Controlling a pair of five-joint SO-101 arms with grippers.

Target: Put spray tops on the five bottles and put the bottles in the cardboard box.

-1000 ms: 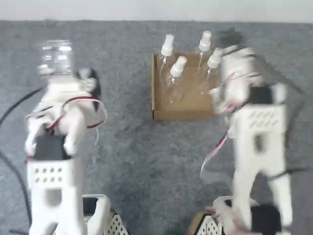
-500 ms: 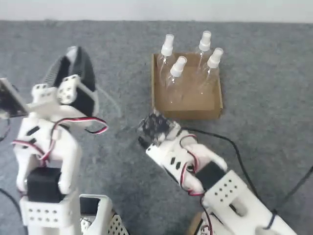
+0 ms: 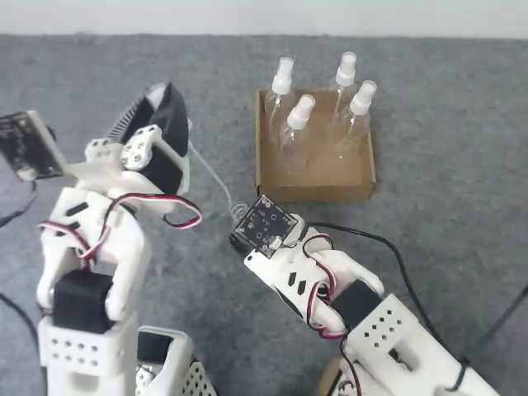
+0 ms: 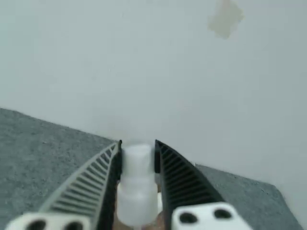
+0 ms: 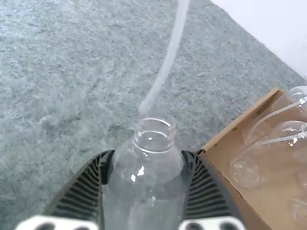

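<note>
Grey tabletop, 4 bottles boxed.
Left hand grips spray top; right hand steadies open bottle for its tube.

Clear glossy plastic bottle; white matt plastic spray top; matt brown cardboard box; rough grey carpet-like table.

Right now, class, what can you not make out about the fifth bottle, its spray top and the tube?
Left wrist view: the spray top is blurred, its tube out of sight.
Right wrist view: the bottle is cut off below its shoulder; fingers cover its sides.
High view: a wrist camera covers the bottle; the tube is too thin to place its tip.
</note>
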